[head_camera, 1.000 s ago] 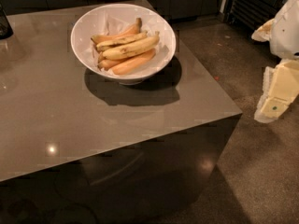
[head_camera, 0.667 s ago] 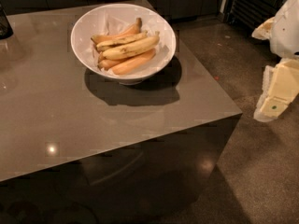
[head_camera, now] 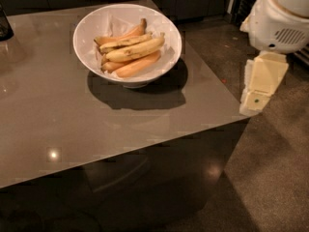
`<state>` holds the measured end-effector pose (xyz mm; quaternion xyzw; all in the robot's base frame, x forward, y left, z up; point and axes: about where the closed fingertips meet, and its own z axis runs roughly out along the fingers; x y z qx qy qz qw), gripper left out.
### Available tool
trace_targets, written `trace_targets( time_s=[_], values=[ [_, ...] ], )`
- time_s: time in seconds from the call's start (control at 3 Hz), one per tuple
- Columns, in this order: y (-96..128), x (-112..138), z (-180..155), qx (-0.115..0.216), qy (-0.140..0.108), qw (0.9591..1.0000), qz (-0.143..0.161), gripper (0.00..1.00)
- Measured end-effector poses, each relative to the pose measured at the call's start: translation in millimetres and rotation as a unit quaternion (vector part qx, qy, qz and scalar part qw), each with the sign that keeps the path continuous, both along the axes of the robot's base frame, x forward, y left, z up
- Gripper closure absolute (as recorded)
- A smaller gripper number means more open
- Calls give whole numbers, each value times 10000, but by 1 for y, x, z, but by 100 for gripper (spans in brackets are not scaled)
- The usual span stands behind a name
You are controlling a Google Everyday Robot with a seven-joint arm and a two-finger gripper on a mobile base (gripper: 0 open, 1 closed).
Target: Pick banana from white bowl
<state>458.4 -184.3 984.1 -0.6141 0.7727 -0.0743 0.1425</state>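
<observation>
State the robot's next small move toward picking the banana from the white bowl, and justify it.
Probably carry the gripper over the table toward the white bowl: it hangs beyond the table's edge, well apart from the banana lying on top in the bowl.

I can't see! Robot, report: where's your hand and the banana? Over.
Hand beside table, right edge. Banana atop pile in white bowl. Other bananas crowd it.

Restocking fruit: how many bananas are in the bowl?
5 visible, more may hide beneath. In the white bowl: orange banana at back, spotted banana next, thick pale banana central, orange front banana, short one at left. The gripper hangs right of the table.
</observation>
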Motion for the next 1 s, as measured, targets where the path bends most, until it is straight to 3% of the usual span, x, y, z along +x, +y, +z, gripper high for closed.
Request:
trace_targets(
  time_s=[0.33,0.67,1.0],
  values=[
    [21,12,1,-366,58,9992,180,0],
    [23,15,3,-357,-24,9992,200,0],
    [38,28,13,-332,-262,9984,384,0]
  ],
)
